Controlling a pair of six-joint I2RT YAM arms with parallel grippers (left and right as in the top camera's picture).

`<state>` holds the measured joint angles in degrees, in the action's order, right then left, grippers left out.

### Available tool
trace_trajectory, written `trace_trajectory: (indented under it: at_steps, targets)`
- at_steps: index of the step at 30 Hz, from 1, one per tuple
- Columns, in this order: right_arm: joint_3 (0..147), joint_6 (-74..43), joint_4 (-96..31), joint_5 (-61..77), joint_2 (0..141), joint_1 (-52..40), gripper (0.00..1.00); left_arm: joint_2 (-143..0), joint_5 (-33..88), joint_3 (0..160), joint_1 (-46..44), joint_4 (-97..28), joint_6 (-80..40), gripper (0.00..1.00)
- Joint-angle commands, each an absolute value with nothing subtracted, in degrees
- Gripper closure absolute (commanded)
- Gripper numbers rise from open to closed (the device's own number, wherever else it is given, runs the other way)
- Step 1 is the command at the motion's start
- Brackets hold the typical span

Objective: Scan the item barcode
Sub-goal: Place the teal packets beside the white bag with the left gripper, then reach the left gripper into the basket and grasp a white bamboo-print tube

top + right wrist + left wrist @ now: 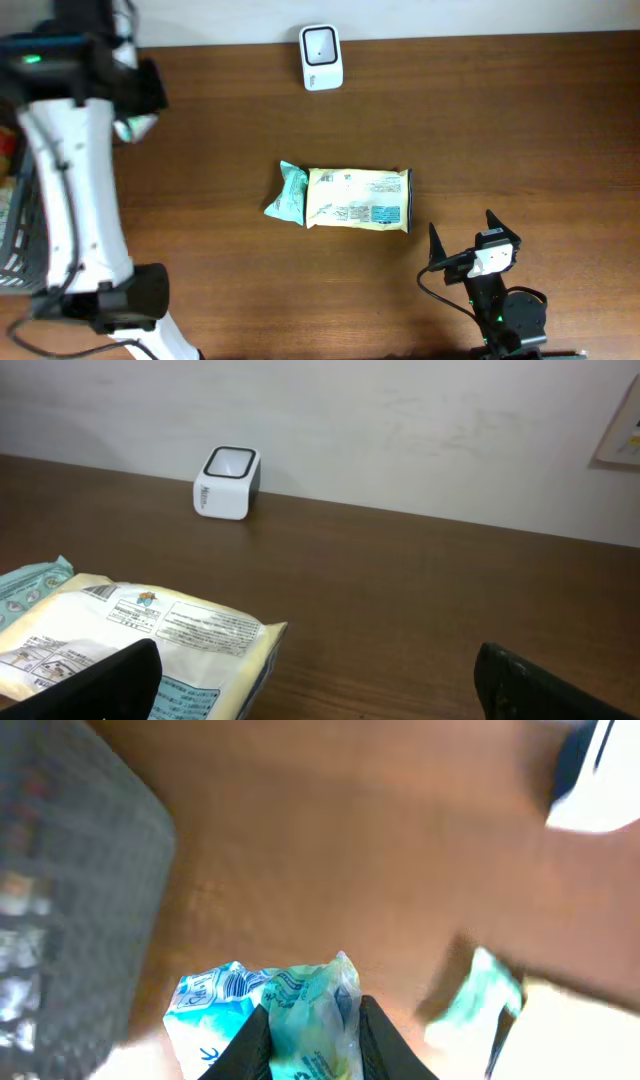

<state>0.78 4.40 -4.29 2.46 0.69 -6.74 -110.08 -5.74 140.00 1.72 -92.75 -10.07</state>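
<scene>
The left gripper (313,1028) pinched a teal pouch (308,992), plain only in the wrist view. From overhead just a pale corner showed under the arm, far left beside the basket (20,225), well left of the scanner (321,57). Its long axis I couldn't tell. The right gripper (462,245) stood spread, near right, close to the yellow pack (358,199).
</scene>
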Motion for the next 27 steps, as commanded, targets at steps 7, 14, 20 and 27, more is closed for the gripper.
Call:
trace_trajectory:
  at_steps: [7,14,20,27]
  targets:
    - [0.3,3.8,-4.3,1.9,0.3,-6.5,0.01,-110.8,-1.0,87.7,-11.3,-62.1,-9.7,1.00]
    - [0.3,3.8,-4.3,1.9,0.3,-6.5,0.01,-106.8,-10.9,100.2,-13.3,-63.7,-9.3,0.00]
    - [0.3,3.8,-4.3,1.9,0.3,-6.5,0.01,-97.5,-19.5,125.0,1.8,-66.5,-9.1,0.01]
    - [0.3,3.8,-4.3,1.9,0.3,-6.5,0.01,-97.1,-18.9,121.6,33.4,-68.8,-12.4,0.07]
